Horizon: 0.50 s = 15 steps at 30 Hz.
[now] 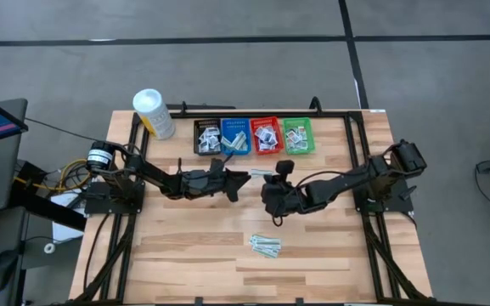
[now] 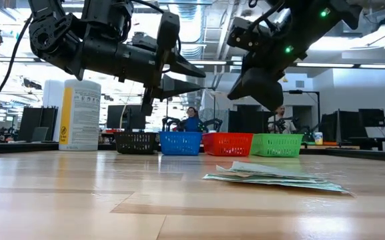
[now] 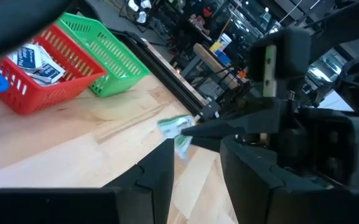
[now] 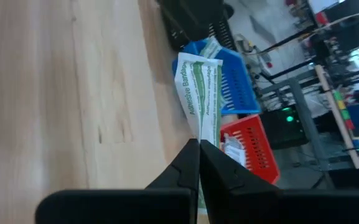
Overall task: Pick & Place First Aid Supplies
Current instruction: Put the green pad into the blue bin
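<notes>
Mid-desk, the right claw (image 4: 199,163) is pinched tight on a pale-green bandage strip (image 4: 203,93), holding it out toward nine o'clock, where the left claw (image 1: 243,180) hovers, fingers parted and empty. More strips (image 1: 265,246) lie on the desk (image 1: 185,255) at six o'clock. Baskets (image 1: 253,136) line twelve o'clock.

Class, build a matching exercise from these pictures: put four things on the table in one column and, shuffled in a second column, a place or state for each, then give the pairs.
Things:
1. right claw
2. left claw
3. white tub
4. green basket

Descriptions:
A. open, holding nothing
B. last in the basket row, beside the red one
C. shut on a green-printed adhesive bandage strip
D. standing next to the black basket

Pairs: 1-C, 2-A, 3-D, 4-B
</notes>
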{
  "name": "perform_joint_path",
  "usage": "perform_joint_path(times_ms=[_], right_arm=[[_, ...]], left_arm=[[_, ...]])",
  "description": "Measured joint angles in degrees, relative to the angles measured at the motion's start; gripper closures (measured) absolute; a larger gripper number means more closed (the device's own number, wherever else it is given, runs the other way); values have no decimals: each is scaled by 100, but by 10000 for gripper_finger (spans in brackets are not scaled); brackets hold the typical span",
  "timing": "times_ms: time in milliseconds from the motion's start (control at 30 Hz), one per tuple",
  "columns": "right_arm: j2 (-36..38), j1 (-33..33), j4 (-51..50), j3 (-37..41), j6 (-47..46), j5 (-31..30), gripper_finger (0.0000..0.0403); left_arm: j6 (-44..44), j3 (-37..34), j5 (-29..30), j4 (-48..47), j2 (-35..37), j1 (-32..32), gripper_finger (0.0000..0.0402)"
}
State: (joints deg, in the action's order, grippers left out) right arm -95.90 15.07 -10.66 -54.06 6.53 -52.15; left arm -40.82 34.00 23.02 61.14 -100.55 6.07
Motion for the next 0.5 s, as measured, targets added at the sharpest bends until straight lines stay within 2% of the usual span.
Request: perform_joint_path(times_ms=[133, 500], right_arm=[[2, 110, 182, -2, 4, -207, 402], [4, 140, 984, -9, 201, -188, 402]], left_arm=[[2, 0, 107, -1, 0, 2, 271], [175, 2, 119, 2, 0, 4, 271]])
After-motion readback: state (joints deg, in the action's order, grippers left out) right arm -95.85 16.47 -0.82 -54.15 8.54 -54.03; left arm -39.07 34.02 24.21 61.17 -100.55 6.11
